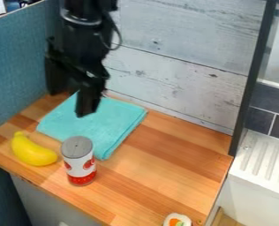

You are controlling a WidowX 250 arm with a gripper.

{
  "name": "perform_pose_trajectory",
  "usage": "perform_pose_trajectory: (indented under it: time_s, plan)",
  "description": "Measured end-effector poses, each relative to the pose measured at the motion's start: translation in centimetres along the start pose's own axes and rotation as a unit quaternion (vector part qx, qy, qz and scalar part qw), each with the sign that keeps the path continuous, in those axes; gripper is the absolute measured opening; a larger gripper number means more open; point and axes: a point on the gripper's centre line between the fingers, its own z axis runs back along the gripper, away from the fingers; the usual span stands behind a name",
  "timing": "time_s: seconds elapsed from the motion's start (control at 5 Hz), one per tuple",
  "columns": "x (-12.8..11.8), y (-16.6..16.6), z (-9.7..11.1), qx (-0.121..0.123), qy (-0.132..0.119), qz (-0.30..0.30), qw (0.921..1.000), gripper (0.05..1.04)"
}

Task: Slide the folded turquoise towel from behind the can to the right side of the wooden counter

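Hanging down above the turquoise cloth, the end effector is turned toward the bench. I cannot tell whether it is wide or narrow, and I see no thing held by it. The cloth lies folded and flat just under it, and spreads out from it to both sides and toward the camera. Its outline is near to a square, so no long axis is clear; the layered edge is on the right side of the view. If the end effector touches the cloth, I cannot say.

Farther out, on the camera side of the end effector, a can with a grey lid stands upright, its long axis vertical, just beside the near corner of the cloth. To the left of this can, also on the camera side, is the yellow banana, lying on its side, its long axis slanting down to the right in the view. Well apart from the end effector, at the lower edge of the view toward the right, there is a toy sushi piece.
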Motion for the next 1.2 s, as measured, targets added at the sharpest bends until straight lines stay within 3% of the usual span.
perform_pose_trajectory:
  time_s: [0.2,0.4,0.6,1.0,1.2]
  plan:
    - [0.4,3.3,-2.6,-0.001,-0.019,0.008,0.9998,1.001]
    - [1.3,5.6,-5.1,-0.001,-0.007,0.033,0.9994,1.001]
    - [3.8,6.9,-6.8,-0.009,0.004,0.043,0.9990,1.001]
    - [7.5,7.3,-10.0,-0.031,0.023,0.080,0.9960,1.001]
    - [8.5,6.7,-12.6,-0.041,0.012,0.080,0.9959,1.001]
